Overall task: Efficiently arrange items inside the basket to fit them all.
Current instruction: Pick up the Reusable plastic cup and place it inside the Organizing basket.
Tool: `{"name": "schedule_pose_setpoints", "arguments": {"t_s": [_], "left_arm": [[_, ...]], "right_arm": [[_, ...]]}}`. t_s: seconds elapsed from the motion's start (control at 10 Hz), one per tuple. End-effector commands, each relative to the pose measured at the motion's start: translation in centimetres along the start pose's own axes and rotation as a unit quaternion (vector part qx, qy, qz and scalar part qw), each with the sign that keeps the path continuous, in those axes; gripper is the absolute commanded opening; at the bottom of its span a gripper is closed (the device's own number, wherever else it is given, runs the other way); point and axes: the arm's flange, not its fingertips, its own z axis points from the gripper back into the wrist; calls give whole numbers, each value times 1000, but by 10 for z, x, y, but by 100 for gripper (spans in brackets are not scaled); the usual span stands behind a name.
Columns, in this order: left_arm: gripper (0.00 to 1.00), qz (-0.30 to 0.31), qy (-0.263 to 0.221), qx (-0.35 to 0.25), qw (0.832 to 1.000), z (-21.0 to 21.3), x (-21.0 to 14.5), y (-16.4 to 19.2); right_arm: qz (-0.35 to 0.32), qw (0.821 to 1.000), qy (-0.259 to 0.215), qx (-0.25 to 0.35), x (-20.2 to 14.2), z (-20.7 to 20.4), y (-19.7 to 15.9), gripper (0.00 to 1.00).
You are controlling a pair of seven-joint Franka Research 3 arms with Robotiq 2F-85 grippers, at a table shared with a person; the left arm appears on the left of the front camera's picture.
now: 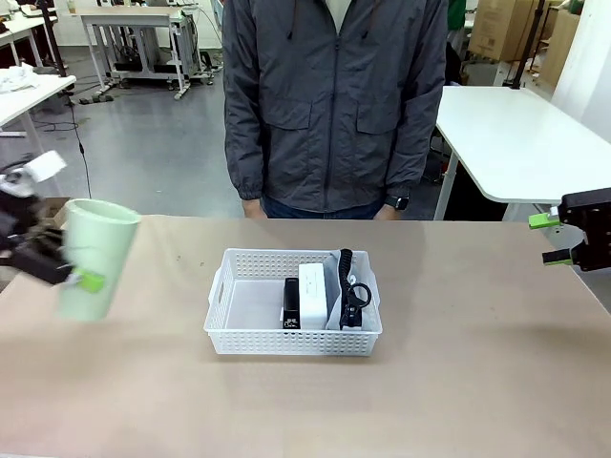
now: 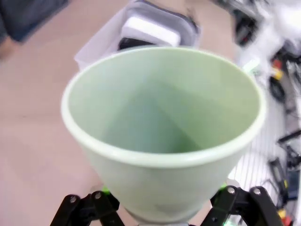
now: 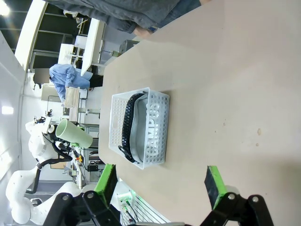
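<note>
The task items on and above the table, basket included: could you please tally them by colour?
White: 2, the basket and the small box.
Black: 1, the stapler.
Grey: 1, the pouch.
Pale green: 1, the cup, held in the left gripper.
Total: 5.

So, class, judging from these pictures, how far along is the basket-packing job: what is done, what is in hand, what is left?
Done: the grey pouch, white box and black stapler sit packed at the right end of the basket. In hand: the left gripper holds the green cup above the table, left of the basket. Left: the cup must go into the free left part. The right gripper waits open.
</note>
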Motion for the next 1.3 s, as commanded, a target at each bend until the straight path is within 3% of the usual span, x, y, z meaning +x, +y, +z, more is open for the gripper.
{"name": "schedule_pose_setpoints", "arguments": {"t_s": [0.0, 0.1, 0.2, 0.3, 0.5, 0.6, 0.7, 1.0, 1.2], "left_arm": [[84, 116, -9, 33, 993, -52, 5, -37], [84, 161, 6, 19, 987, -61, 20, -45], [84, 176, 0, 85, 981, -73, 35, -51], [84, 231, 16, 105, 967, -89, 45, -59], [84, 293, 29, 60, 954, -94, 54, -63], [84, 309, 67, 8, 949, -90, 54, -61], [84, 260, 29, 82, 962, -94, 80, -41], [84, 260, 29, 82, 962, -94, 80, -41], [84, 291, 30, 73, 954, -81, 71, -52]], "right_arm": [[3, 1000, 0, 5, -1, 0, 0, 100], [3, 1000, 0, 5, -1, 0, 0, 100], [3, 1000, 0, 5, -1, 0, 0, 100], [3, 1000, 0, 5, -1, 0, 0, 100], [3, 1000, 0, 5, -1, 0, 0, 100], [3, 1000, 0, 5, -1, 0, 0, 100], [3, 1000, 0, 5, -1, 0, 0, 100], [3, 1000, 0, 5, -1, 0, 0, 100], [3, 1000, 0, 5, -1, 0, 0, 100]]}}
